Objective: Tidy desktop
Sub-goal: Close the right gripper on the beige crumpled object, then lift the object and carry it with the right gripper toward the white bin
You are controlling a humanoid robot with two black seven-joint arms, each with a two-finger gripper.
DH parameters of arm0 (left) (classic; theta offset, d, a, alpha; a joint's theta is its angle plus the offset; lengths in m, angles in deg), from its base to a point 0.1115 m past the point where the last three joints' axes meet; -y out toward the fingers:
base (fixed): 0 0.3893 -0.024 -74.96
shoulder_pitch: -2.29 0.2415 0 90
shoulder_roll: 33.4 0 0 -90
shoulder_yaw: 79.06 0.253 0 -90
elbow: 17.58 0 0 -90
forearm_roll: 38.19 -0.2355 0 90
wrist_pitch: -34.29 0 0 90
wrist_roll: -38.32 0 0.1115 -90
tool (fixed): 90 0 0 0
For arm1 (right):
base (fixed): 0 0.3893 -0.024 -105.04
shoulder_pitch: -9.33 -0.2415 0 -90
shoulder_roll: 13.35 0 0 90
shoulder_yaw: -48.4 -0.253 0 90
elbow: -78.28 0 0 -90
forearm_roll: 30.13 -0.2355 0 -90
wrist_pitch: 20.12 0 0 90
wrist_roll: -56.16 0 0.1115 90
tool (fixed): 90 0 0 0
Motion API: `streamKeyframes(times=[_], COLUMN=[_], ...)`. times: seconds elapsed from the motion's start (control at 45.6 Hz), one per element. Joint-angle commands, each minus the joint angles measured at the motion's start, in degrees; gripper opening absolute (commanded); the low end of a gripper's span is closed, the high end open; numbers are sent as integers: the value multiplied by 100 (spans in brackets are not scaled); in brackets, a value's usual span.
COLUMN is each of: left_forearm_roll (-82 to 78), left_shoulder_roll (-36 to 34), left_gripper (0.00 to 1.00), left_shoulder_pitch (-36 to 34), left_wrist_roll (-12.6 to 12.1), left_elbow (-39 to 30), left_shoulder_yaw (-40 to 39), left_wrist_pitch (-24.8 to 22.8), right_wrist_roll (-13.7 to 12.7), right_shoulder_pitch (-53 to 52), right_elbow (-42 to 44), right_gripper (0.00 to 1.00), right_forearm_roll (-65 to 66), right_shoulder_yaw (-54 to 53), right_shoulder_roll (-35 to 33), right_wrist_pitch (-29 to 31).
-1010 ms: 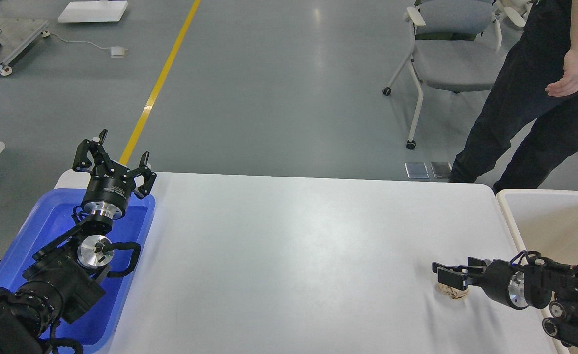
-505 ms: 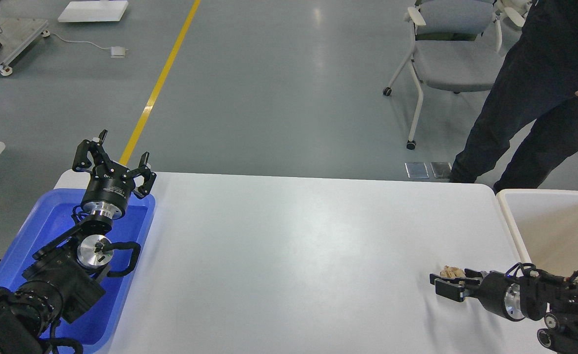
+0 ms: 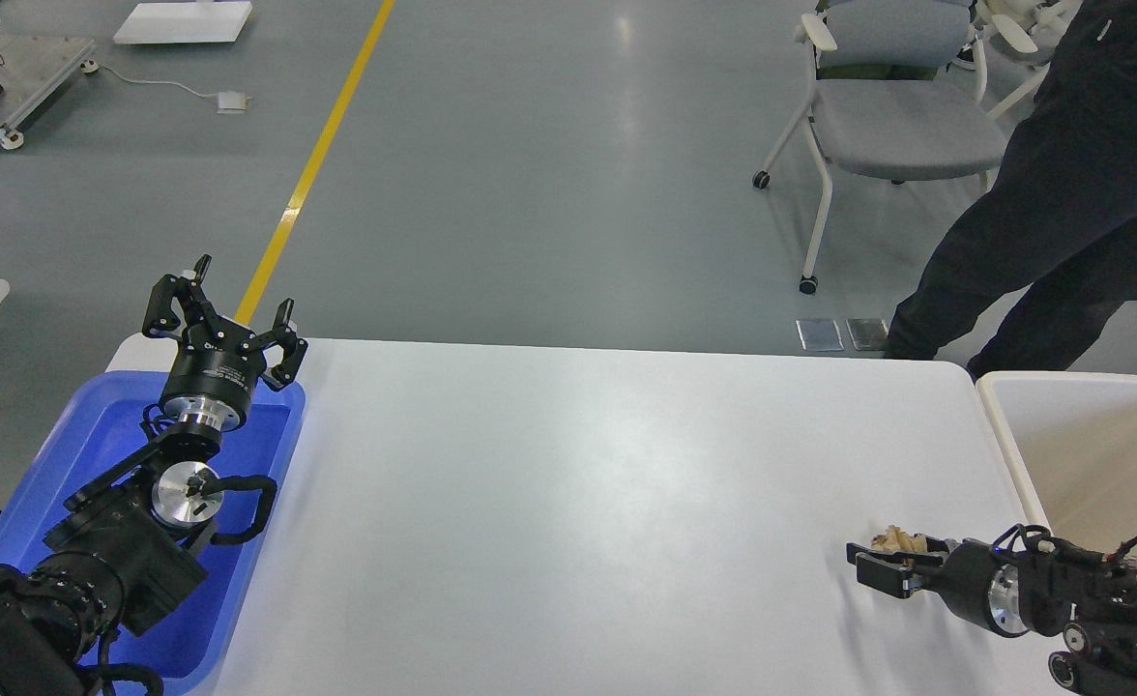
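Observation:
The white desktop [image 3: 568,483] fills the middle of the head view. A small tan crumpled scrap [image 3: 892,537] is at its right front, at the still-open fingers of my right gripper [image 3: 884,566]. That gripper comes in low from the right, and the scrap pokes out above its upper finger. My left gripper [image 3: 222,311] is open and empty. It is held up over the far end of the blue tray [image 3: 66,454].
The blue tray lies at the desktop's left edge under my left arm. A cream-white tub [image 3: 1091,435] stands off the right edge. A person in dark clothes [image 3: 1071,213] stands beyond the far right corner, next to a grey wheeled chair [image 3: 897,116].
My right gripper has come down a little. The scrap went from under its fingers to showing above them. The person shifted right. My left arm has not moved.

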Motion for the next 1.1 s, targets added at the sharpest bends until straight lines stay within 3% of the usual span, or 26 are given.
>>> streamKeyframes(times=[0.0, 0.132, 0.22, 0.373, 0.439, 0.659, 1.076], left_forearm_roll=[0, 0, 0, 0, 0, 0, 0], left_shoulder_roll=[4, -5, -5, 4, -5, 4, 4], left_gripper=[100, 100, 100, 100, 100, 100, 100], left_shoulder_pitch=[0, 0, 0, 0, 0, 0, 0], left_wrist_roll=[0, 0, 0, 0, 0, 0, 0], left_elbow=[1, 1, 1, 1, 1, 1, -8], left_shoulder_yaw=[0, 0, -8, 0, 0, 0, 0], left_wrist_pitch=[0, 0, 0, 0, 0, 0, 0], right_wrist_roll=[134, 161, 161, 152, 161, 204, 969], right_shoulder_pitch=[36, 44, 53, 88, 88, 71, -122], right_elbow=[109, 118, 144, 153, 162, 153, 4], right_gripper=[79, 64, 28, 14, 0, 0, 0], right_forearm_roll=[30, 39, 39, 30, 30, -84, -751], right_shoulder_yaw=[70, 88, 88, 96, 96, 9, -255], right_shoulder_roll=[65, 65, 65, 65, 65, -5, -629], right_wrist_pitch=[-29, -47, -47, -47, -47, -55, -20])
